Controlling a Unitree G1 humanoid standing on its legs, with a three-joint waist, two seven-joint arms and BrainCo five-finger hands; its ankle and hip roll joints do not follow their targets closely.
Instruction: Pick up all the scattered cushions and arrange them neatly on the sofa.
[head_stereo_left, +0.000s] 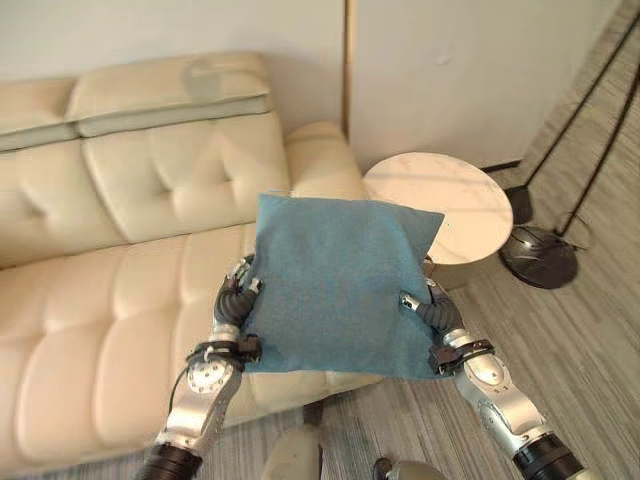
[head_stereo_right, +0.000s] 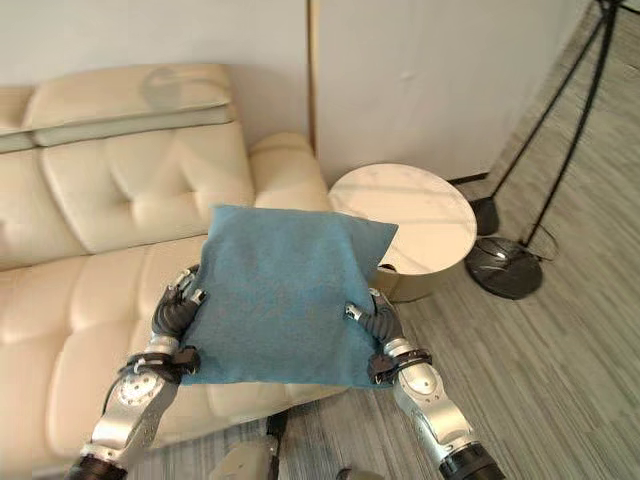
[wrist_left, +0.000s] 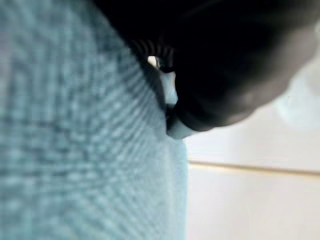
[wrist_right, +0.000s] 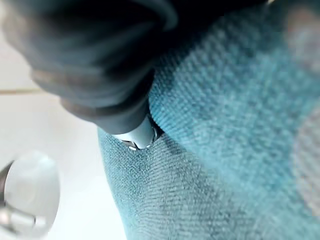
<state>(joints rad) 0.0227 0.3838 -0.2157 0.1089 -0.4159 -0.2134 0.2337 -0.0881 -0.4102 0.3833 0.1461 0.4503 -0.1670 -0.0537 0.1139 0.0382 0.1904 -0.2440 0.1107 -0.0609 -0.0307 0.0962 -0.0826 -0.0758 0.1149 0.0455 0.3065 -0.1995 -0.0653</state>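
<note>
Holding: blue cushion (head_stereo_left: 340, 285) is up in the air between both hands, in front of the robot, over the front edge of the sofa seat near its right end.
Cushion: square, teal-blue woven fabric, flat face toward the head cam, top edge tipped away toward the sofa arm; lower corners sit by the wrists.
Left hand (head_stereo_left: 236, 293): on the cushion's left edge, dark ribbed cover against the fabric; thumb tip shows on the near face, rest of the fingers go behind the cushion, so it looks like a pinch on the edge. Left wrist view: fabric close up beside the dark cover, pale wall with a gold strip past it.
Right hand (head_stereo_left: 430, 306): on the cushion's right edge, lower half; thumb tip (head_stereo_left: 409, 299) pressed on the near face, other fingers hidden behind, so pinching the edge too. Right wrist view: dark cover lying on the weave, a silver tip touching the cloth.
Sofa (head_stereo_left: 110, 260): cream leather, tufted back, padded seat; runs off to the robot's left; its arm is just behind the cushion's top edge.
Bench: round white side table (head_stereo_left: 455, 195) just beside the sofa arm, to the robot's right; partly behind the cushion's top right corner.
Lamp: dark round base (head_stereo_left: 540, 257) on the grey striped floor, near the round bench; thin black poles rise from there.
</note>
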